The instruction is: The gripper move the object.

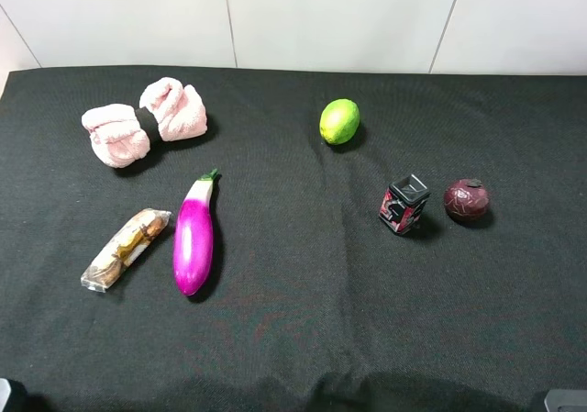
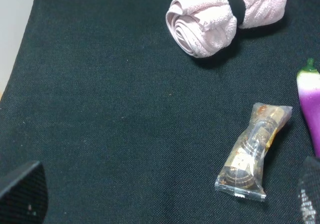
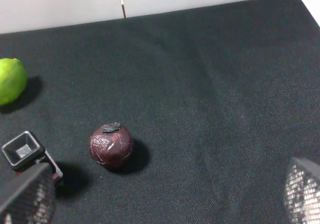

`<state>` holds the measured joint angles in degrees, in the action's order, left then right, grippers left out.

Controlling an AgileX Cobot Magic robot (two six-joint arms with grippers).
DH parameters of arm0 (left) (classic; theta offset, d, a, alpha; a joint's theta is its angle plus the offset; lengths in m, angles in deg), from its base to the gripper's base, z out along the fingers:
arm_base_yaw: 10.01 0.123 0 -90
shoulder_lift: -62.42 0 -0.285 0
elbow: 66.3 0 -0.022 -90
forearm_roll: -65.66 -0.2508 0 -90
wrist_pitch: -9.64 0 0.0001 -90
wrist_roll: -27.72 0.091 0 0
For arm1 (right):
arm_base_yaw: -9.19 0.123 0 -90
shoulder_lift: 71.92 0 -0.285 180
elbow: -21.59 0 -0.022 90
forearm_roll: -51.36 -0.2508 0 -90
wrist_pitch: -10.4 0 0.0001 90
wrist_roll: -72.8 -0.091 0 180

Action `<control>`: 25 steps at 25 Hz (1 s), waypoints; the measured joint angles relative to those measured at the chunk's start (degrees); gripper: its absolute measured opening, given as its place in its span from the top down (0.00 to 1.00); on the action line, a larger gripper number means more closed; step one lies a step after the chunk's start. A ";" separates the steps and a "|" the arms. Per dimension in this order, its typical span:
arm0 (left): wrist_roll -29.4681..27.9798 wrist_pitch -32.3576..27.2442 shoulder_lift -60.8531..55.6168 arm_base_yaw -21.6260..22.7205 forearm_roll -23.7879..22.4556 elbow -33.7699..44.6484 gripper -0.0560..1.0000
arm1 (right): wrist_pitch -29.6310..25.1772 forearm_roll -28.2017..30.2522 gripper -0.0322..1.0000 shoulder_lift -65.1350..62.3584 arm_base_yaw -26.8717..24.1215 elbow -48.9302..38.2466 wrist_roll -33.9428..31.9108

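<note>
The long glossy magenta eggplant (image 1: pixel 194 235) lies on the black cloth at the left, with its green stem pointing to the back. Its stem end also shows at the edge of the left wrist view (image 2: pixel 311 102). My left gripper (image 2: pixel 165 196) is open and empty, with its fingertips (image 2: pixel 22 194) wide apart. It hovers over the cloth near the front left, with the eggplant beside one fingertip. My right gripper (image 3: pixel 165 194) is open and empty near the front right, far from the eggplant. Only slivers of the arms show at the bottom corners of the high view.
A rolled pink towel (image 1: pixel 145 121) lies at the back left. A clear snack packet (image 1: pixel 126 248) lies close to the left of the eggplant. A green lime (image 1: pixel 339 121), a small black-and-red box (image 1: pixel 404 204) and a round maroon fruit (image 1: pixel 467 199) sit to the right.
</note>
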<state>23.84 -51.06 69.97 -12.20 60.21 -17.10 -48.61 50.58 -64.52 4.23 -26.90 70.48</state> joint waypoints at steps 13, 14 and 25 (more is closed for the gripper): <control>0.00 0.00 0.00 0.00 0.00 0.00 0.00 | 0.00 0.00 0.30 0.00 0.00 0.00 0.00; 0.00 0.00 0.00 0.00 0.00 0.00 0.00 | 0.00 0.00 0.30 0.00 0.00 0.00 0.00; 0.00 0.00 0.00 0.00 0.00 0.00 0.00 | 0.00 0.00 0.30 0.00 0.00 0.00 0.00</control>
<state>23.84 -51.06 69.97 -12.20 60.21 -17.10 -48.61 50.58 -64.52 4.23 -26.90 70.48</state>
